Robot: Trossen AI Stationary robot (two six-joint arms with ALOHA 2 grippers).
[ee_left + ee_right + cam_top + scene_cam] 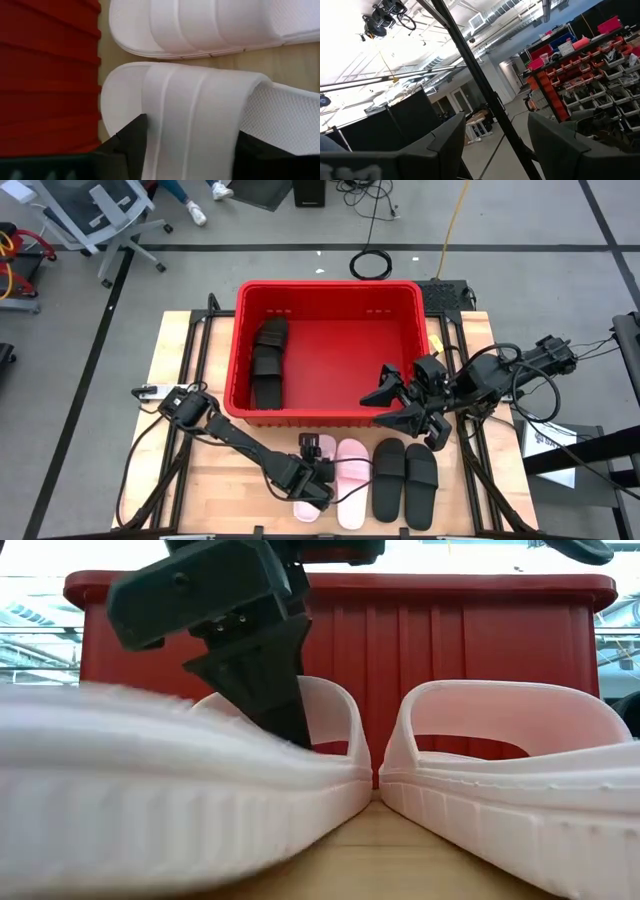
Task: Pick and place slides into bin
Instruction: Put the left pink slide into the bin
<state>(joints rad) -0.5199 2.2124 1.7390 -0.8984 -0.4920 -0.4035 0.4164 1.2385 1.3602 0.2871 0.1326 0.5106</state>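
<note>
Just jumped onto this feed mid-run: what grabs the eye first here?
The big red bin at mid-table, with black slides lying against its left wall. In front of it sit two pale pink slides and two black slides in a row; the left hand straddles the strap of the leftmost pink slide, fingers either side. The right hand hovers open over the bin's front right corner.

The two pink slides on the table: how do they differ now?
The left pink slide has the left gripper straddling its strap, one finger inside in the low view; the right pink slide is untouched. The left one is partly hidden in the high view; the right shows whole. Both lie flat before the bin.
</note>
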